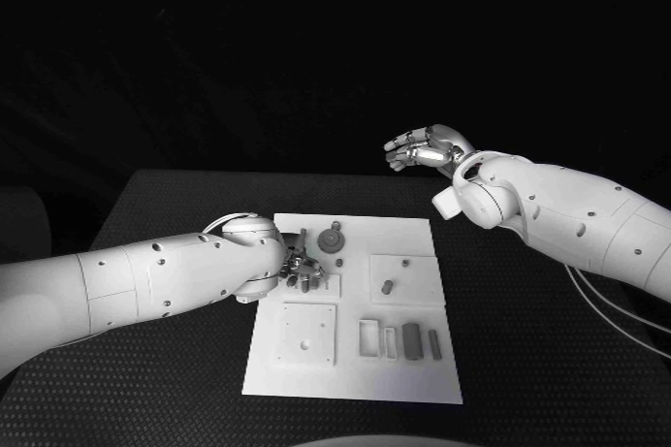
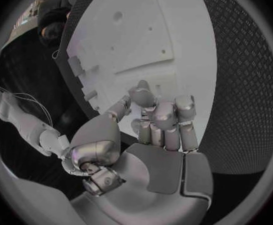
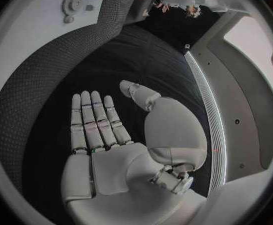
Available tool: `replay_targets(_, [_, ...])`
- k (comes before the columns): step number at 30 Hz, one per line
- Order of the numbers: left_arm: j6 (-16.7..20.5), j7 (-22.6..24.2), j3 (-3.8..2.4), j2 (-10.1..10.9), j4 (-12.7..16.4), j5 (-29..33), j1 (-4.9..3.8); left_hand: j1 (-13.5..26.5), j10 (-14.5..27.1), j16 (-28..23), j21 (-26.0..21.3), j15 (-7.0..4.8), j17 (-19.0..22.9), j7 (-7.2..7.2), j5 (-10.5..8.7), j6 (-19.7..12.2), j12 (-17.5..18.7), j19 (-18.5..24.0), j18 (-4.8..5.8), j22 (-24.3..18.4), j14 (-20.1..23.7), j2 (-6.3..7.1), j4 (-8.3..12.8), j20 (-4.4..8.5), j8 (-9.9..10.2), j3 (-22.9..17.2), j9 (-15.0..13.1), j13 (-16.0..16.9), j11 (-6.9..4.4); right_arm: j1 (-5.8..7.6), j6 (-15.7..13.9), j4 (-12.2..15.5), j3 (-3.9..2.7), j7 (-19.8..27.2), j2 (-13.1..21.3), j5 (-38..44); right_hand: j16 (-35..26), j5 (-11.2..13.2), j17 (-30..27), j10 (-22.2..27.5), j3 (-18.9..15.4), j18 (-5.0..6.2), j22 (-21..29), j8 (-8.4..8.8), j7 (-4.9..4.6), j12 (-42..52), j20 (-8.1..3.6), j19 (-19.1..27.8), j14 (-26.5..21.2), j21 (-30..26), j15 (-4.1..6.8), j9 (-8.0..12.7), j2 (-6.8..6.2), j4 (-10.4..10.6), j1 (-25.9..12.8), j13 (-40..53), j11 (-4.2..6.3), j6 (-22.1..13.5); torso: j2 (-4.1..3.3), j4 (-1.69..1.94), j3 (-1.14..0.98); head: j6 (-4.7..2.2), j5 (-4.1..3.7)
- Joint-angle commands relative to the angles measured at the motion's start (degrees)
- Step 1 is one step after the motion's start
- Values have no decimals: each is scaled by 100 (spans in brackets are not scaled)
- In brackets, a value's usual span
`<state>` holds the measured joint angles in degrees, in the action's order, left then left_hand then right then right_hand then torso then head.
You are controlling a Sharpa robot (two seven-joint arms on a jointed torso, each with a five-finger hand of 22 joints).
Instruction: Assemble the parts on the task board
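The left hand (image 1: pixel 300 264) curls its fingers on the task board (image 1: pixel 420 232), seemingly seating a part; the right hand (image 1: pixel 427 148) waits beyond it, fingers apart.

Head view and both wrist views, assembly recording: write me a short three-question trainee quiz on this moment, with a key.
1. True or false: the right hand rests on the task board.
2. Which hand is over the board?
A. left hand
B. right hand
C. both
3. Fill in: the toothed round part lies near the board's ____ edge, seen from the robot (far/near).

Key:
1. False. It is raised beyond the table's far edge, fingers spread and holding nothing.
2. A. Its fingers curl at the board's left side; whether they hold a part cannot be told.
3. far
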<state>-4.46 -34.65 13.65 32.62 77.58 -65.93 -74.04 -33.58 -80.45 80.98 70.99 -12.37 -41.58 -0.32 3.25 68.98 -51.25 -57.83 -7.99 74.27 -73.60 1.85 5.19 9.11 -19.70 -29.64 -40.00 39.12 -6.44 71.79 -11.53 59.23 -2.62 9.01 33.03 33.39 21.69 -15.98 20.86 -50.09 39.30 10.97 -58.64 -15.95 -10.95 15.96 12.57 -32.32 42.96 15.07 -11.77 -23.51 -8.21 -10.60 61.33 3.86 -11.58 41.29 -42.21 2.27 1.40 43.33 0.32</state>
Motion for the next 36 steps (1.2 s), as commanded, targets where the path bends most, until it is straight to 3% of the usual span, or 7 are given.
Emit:
replay_targets(1, [111,54,-2,-9,9,16,0,105,-7,19,-42,-31,4,-4,-48,-20,-21,62,-50,-10,4,175,-103,641,-2,62,3,-11,-30,-4,82,5,-1,37,0,-16,-33,-30,-9,-46,-39,-88,-10,-31,-236,-39,-3,44,-21,-39,-8,9,13,4,-59,2,-12,-32,3,0,1,-2,-9])
replay_targets(5, [152,70,-2,-3,12,35,0,245,-1,27,-51,-40,2,-12,-47,-29,-27,75,-76,-14,16,409,-259,653,-8,90,-8,-14,-38,-6,91,7,-1,35,1,-16,-33,-31,-10,-46,-40,-88,-12,-31,-237,-40,-4,44,-22,-40,-8,10,14,3,-58,2,-12,-33,2,-1,-2,-8,-8])
replay_targets(17, [227,104,-22,76,51,119,0,355,19,39,-47,-48,-5,-18,-46,-60,-37,119,-112,-2,42,476,-208,661,-18,340,-34,-11,-45,-12,83,-11,-1,37,9,-16,-33,-31,-12,-48,-42,-89,-17,-31,-239,-43,-4,46,-24,-42,-8,11,16,1,-59,2,-13,-33,4,-3,-2,-37,-17])
replay_targets(21, [249,21,-97,190,195,596,-9,331,17,39,-46,-50,-4,-17,-45,-73,-38,120,-116,-2,42,462,-194,663,-12,335,-34,-10,-45,-15,79,-42,-1,39,13,-16,-32,-32,-13,-49,-45,-90,-18,-32,-240,-44,-3,46,-24,-43,-8,12,15,1,-61,2,-13,-33,10,0,-4,-81,-28])
replay_targets(24, [238,-5,-322,238,237,694,-17,283,20,33,-38,-40,1,-3,-45,-117,-40,128,-116,3,47,303,-163,655,5,338,-32,-12,-32,-18,80,-64,-1,40,21,-17,-32,-33,-14,-49,-47,-90,-20,-32,-240,-45,-3,46,-24,-44,-8,12,14,2,-65,2,-13,-33,9,1,-5,-118,-29])
replay_targets(27, [333,23,-476,307,266,811,-120,178,87,-65,-68,27,56,76,-42,-360,36,188,-114,-6,109,297,-26,638,131,392,14,-59,46,-19,69,-84,-1,40,29,-17,-31,-34,-15,-50,-50,-91,-22,-33,-240,-46,-2,47,-24,-45,-9,13,14,3,-68,2,-14,-33,7,8,-4,-179,-38])
replay_targets(36, [639,350,-550,341,-139,1296,-544,-516,529,-530,-392,291,318,352,-16,-1059,426,517,38,-143,486,257,488,487,324,257,47,-268,316,-19,70,-107,-1,38,38,-17,-30,-38,-17,-52,-54,-91,-27,-34,-241,-48,-2,46,-24,-47,-8,14,15,5,-72,3,-14,-32,1,3,-4,-265,-43])
